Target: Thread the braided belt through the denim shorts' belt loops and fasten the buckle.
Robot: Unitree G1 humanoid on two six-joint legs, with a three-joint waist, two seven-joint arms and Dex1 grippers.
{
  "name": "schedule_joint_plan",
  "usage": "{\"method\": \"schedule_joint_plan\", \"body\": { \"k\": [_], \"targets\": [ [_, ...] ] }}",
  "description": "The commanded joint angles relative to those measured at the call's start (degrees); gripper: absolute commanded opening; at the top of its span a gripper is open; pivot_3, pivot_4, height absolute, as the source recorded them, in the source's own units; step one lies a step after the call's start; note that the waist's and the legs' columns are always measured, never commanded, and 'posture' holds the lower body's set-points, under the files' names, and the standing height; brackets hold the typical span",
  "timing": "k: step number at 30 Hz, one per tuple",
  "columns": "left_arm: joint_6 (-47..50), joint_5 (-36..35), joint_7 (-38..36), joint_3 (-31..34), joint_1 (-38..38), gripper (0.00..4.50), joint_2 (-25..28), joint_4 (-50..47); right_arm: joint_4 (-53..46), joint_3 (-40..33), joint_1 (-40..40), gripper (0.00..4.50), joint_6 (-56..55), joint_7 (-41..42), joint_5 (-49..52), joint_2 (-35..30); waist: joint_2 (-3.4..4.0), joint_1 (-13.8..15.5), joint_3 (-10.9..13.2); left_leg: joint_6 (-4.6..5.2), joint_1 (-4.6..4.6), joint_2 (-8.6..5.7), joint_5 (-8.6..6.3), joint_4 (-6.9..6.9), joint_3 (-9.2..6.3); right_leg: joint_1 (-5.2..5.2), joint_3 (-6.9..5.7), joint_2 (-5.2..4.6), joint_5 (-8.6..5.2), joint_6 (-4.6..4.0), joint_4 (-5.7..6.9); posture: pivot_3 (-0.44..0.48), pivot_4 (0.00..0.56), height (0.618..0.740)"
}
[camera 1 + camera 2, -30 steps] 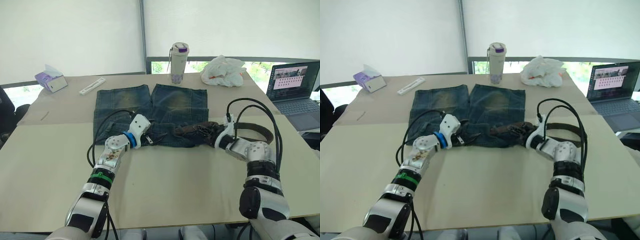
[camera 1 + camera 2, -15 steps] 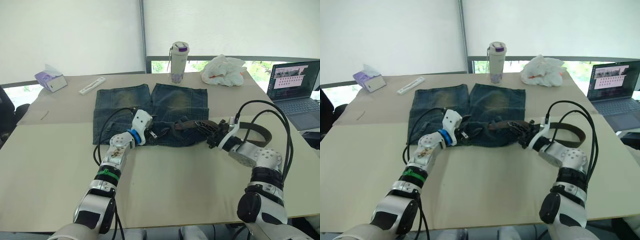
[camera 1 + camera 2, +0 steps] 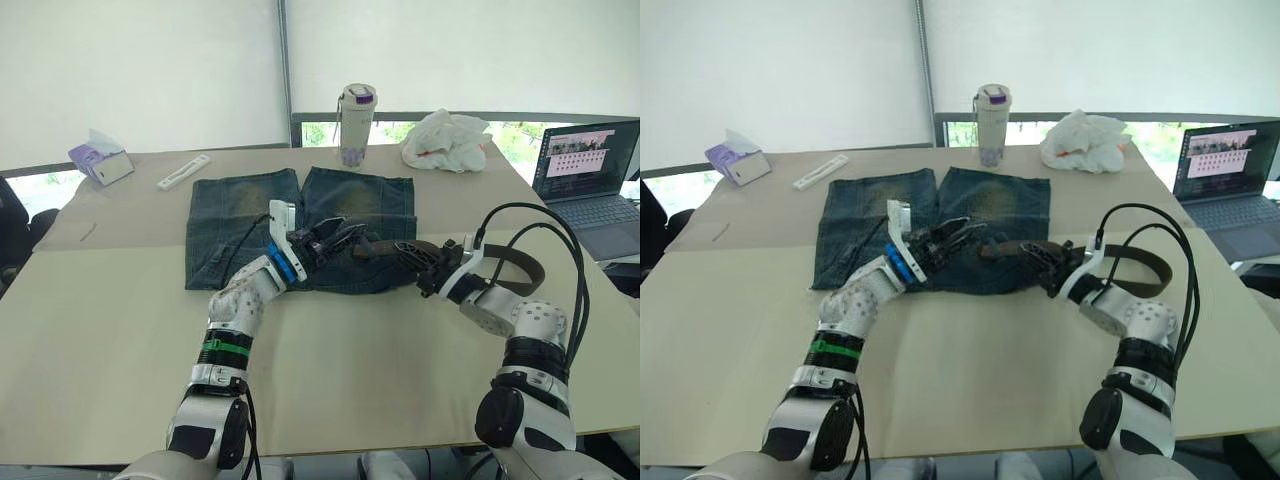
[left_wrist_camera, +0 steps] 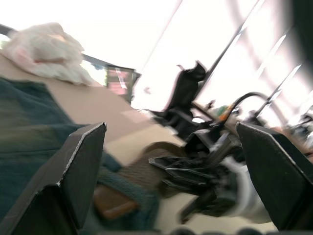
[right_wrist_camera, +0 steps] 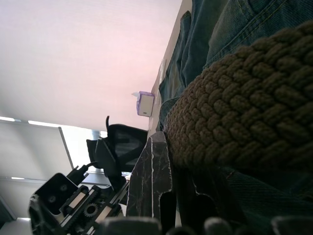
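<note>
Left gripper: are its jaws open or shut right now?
Open. The left gripper shows its two black fingers far apart in its wrist view, with nothing clamped between them, above the denim shorts.

I see my left gripper (image 3: pixel 335 238) spread over the denim shorts (image 3: pixel 300 228), my right gripper (image 3: pixel 412 262) on the braided belt (image 3: pixel 500 262).

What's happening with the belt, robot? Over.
Left gripper open over the denim shorts. Right gripper at the braided belt, grip unclear. Not buckled. Nothing blocking.
</note>
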Motion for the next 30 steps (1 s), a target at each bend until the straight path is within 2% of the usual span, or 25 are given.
{"method": "schedule_joint_plan", "body": {
  "k": [1,10,21,30],
  "targets": [
    [8.5,-4.5,3.3,2.3,0.1,4.48,-1.0,0.5,-1.5,-0.1,-1.0,0.00,-0.9,0.5,1.9,-0.3,0.03,0.1,0.0,0.00,0.01,-0.01,0.00,0.01,0.01,0.01,0.00,0.00,0.00,0.00,0.00,0.000,0.150,0.740],
    [9.8,-1.1,9.9,2.7,-0.4,4.48,-1.9,4.2,-1.7,0.1,-1.1,0.00,-1.0,1.1,2.1,-0.3,0.03,0.2,0.0,0.00,-0.01,-0.03,0.01,0.03,0.09,0.01,-0.01,0.00,0.00,0.00,-0.02,0.000,0.150,0.740],
    [9.1,0.7,8.8,1.5,-1.8,4.48,-2.9,7.2,-3.6,1.0,-0.4,0.00,0.7,2.8,3.2,0.0,0.03,0.2,0.0,0.00,-0.02,-0.04,0.01,0.02,0.14,0.01,-0.01,-0.01,0.00,0.00,-0.04,0.000,0.150,0.740],
    [8.5,-1.8,7.6,5.4,-4.4,4.48,-4.4,10.3,-5.9,3.1,1.1,0.00,0.8,2.9,4.4,-0.1,0.03,0.1,0.0,0.00,-0.02,-0.04,0.01,0.02,0.19,0.01,-0.02,-0.01,0.00,0.00,-0.04,0.000,0.150,0.740]
  ]
}}
